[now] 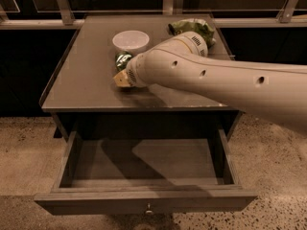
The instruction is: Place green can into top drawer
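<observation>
The green can [122,59] stands on the grey cabinet top [81,80], just in front of a white bowl, and is partly hidden by my arm. My gripper [122,78] is at the end of the big white arm coming in from the right. It sits low over the top, right at the can's near side. I cannot see whether it touches the can. The top drawer [144,201] is pulled open below the top, with nothing in it and its small metal knob [148,208] facing me.
A white bowl [130,40] stands behind the can. A wrinkly green snack bag [193,28] lies at the back right of the top. A railing with posts runs behind the cabinet. Speckled floor lies on both sides.
</observation>
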Tool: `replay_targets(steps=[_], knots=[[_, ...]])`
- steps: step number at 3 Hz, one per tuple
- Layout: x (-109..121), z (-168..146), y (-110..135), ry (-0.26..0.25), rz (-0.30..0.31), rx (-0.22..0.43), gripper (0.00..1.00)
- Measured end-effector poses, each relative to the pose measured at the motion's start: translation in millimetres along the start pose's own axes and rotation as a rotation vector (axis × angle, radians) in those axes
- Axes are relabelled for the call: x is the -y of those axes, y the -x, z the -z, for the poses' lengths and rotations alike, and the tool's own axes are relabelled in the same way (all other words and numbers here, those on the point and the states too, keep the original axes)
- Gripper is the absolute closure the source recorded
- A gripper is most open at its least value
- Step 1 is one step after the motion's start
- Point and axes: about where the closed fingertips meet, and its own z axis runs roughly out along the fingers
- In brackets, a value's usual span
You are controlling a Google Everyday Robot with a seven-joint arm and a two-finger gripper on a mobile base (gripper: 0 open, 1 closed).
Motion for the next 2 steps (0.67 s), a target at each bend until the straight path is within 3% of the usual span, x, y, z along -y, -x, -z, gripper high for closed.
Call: replay_targets(steps=[1, 2], knots=[[0.0, 0.0, 0.0, 0.0, 0.0, 0.0, 1.0], [-8.6, 17.0, -4.1, 0.019, 0.006, 0.018, 1.0]])
